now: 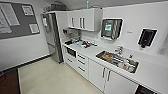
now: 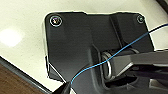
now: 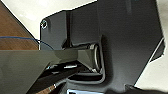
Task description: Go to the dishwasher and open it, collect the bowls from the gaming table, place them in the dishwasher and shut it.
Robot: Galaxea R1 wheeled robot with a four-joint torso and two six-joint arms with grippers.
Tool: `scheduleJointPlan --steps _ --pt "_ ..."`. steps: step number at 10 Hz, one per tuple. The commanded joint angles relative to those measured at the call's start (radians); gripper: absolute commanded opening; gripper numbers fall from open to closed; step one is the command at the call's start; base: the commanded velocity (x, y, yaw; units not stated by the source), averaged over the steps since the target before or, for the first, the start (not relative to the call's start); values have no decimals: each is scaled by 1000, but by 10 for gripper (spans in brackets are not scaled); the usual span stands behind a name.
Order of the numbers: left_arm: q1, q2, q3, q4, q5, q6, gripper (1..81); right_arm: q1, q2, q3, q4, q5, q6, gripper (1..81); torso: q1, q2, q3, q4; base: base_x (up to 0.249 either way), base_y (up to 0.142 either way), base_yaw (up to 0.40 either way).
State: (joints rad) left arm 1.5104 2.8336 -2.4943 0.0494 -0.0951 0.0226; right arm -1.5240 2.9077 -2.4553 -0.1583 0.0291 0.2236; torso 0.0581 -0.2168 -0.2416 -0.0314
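Observation:
I face a white kitchenette. A white counter [image 1: 97,51] runs from the back left to the lower right, with white base cabinets [image 1: 97,73] under it. A dark front [image 1: 143,90] shows under the counter at the lower right edge; too little of it shows to tell whether it is the dishwasher. A small black built-in appliance [image 1: 71,52] sits under the counter's far end. The bowls and the gaming table are out of view. In both wrist views the robot's own dark plate [image 2: 82,45] [image 3: 112,37] hangs over pale floor.
A tall steel fridge [image 1: 52,35] stands at the back left, with white wall cabinets [image 1: 83,20] beside it. The steel sink [image 1: 117,60] holds items. A notice board [image 1: 17,20] hangs on the left wall. Pale floor [image 1: 50,77] spreads ahead and meets brown flooring [image 1: 8,83] at the left.

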Motion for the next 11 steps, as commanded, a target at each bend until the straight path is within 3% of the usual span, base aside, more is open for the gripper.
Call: scheduleJointPlan --steps 1,11 --pt "-32 -20 23 1 52 2 811 35 -2 16 -26 -44 -9 811 0 0 0 0 0 0 359" --pt "-34 -46 38 7 57 0 811 38 6 33 -23 -14 -9 811 0 0 0 0 0 0 360"
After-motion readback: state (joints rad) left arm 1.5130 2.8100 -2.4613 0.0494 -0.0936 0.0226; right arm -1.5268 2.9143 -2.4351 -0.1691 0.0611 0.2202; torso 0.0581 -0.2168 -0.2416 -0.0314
